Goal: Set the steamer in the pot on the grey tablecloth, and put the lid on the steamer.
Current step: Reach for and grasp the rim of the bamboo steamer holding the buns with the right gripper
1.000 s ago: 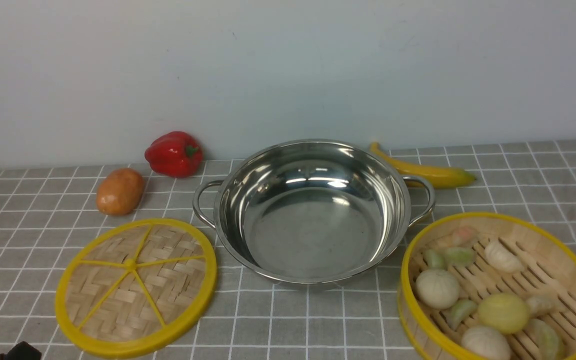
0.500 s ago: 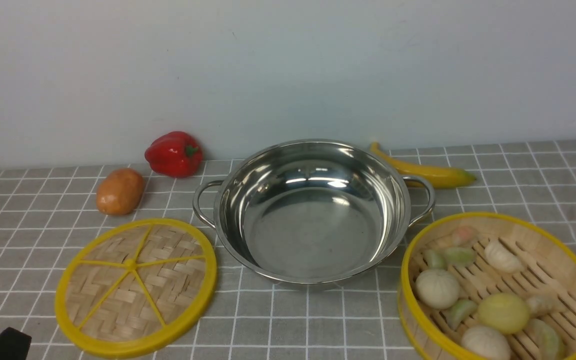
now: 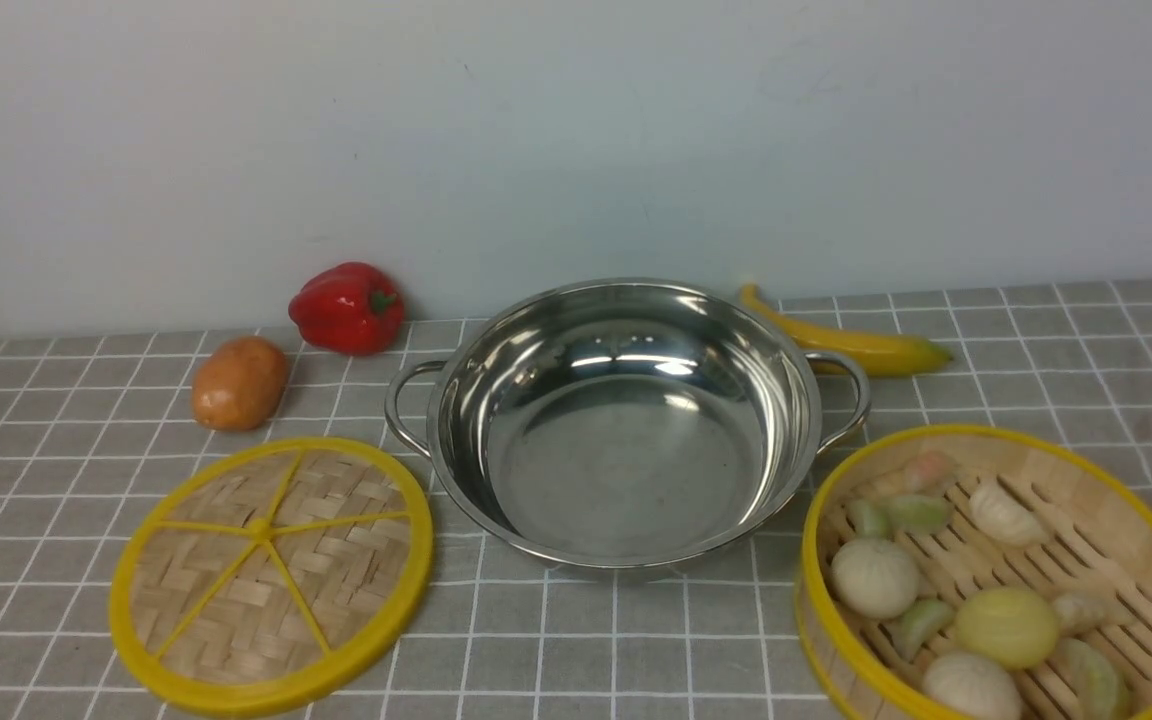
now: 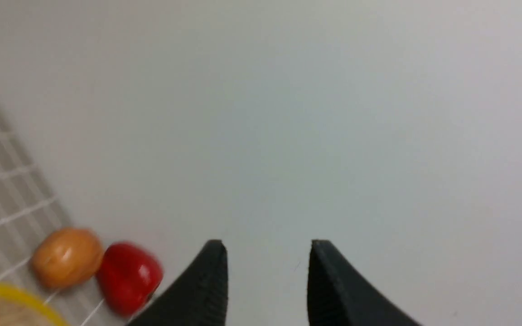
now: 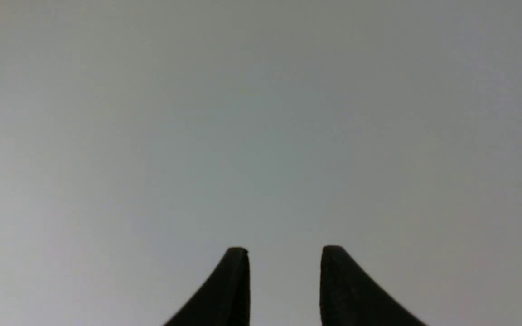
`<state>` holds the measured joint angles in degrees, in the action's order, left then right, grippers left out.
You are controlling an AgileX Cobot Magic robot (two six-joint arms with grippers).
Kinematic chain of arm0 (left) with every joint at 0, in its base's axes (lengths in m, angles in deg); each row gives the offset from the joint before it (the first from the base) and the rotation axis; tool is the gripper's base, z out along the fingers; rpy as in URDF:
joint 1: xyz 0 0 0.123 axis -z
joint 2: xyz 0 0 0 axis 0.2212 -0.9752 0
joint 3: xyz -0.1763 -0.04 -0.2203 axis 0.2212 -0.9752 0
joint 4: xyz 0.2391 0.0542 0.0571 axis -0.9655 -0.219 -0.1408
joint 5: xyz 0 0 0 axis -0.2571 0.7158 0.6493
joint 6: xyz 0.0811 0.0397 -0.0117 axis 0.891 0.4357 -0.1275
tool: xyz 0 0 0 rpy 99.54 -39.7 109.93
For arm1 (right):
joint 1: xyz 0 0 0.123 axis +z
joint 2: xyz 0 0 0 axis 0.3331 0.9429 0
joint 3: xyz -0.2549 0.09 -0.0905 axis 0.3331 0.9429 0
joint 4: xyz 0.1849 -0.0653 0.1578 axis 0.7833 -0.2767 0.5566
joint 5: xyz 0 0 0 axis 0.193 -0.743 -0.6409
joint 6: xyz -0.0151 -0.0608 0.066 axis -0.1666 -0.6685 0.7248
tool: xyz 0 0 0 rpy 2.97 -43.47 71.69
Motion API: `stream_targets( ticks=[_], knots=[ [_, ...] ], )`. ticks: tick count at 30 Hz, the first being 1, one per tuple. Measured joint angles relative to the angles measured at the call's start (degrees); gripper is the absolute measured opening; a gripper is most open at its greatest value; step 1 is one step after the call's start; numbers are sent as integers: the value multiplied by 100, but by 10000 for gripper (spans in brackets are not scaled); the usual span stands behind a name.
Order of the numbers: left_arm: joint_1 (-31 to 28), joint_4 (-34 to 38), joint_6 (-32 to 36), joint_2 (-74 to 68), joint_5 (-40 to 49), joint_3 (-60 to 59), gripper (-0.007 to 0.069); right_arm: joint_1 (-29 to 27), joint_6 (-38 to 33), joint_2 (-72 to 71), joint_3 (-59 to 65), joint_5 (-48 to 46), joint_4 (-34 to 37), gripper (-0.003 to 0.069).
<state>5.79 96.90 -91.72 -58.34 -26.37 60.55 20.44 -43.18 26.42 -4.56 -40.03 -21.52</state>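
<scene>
Both hands, left and right, have their fingers apart, gripping nothing. On the grey tablecloth, the steamer sits toward the near right corner, the lid toward the near left. Beyond, the pot stands mid-cloth, and the red pepper lies by the far edge.

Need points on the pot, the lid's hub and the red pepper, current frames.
pot (image 3: 626,470): front view, on its inner floor
lid's hub (image 3: 260,529): front view, on the centre where the yellow spokes meet
red pepper (image 3: 336,310): front view, on its red side
</scene>
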Motion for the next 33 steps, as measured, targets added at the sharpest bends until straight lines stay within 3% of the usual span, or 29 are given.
stream_targets(
  ticks=[2,6,9,11,12,13,14,15,17,19,21,24,28,33],
  knots=[
    [0,-331,86,0,-465,354,243,0,-448,1,-348,608,-691,240],
    [0,-1077,252,6,-757,707,243,0,-684,219,-714,627,-1334,240],
    [0,-2365,383,-223,-630,1318,243,0,-744,861,-1586,-149,-1872,240],
    [0,-2742,409,-411,-456,1534,243,0,-744,1104,-1896,-541,-2027,240],
    [0,-3385,423,-731,44,1952,243,0,-749,1612,-2425,-1407,-2300,240],
    [0,-3451,423,-822,115,1997,243,0,-749,1673,-2559,-1407,-2367,240],
    [0,-3972,423,-1225,864,2421,243,0,-749,2252,-3149,-2685,-2623,240],
    [0,-4024,423,-1333,959,2466,243,0,-749,2316,-3211,-2685,-2644,240],
    [0,-4531,423,-2119,2467,3064,243,0,-749,3229,-4035,-4585,-2856,240],
    [0,-4630,423,-2440,3032,3245,243,0,-749,3556,-4245,-5083,-2896,240],
    [0,-4750,428,-3461,4575,3653,243,0,-812,4494,-4857,-6721,-2896,240],
    [0,-4779,464,-4312,5538,3844,243,0,-1041,5159,-5040,-7762,-2896,240],
    [0,-4791,627,-5365,6190,3898,243,0,-1443,6198,-4955,-8686,-2896,240],
    [0,-4802,949,-6275,6319,3898,243,0,-1608,7044,-4787,-8648,-2862,240]
  ],
)
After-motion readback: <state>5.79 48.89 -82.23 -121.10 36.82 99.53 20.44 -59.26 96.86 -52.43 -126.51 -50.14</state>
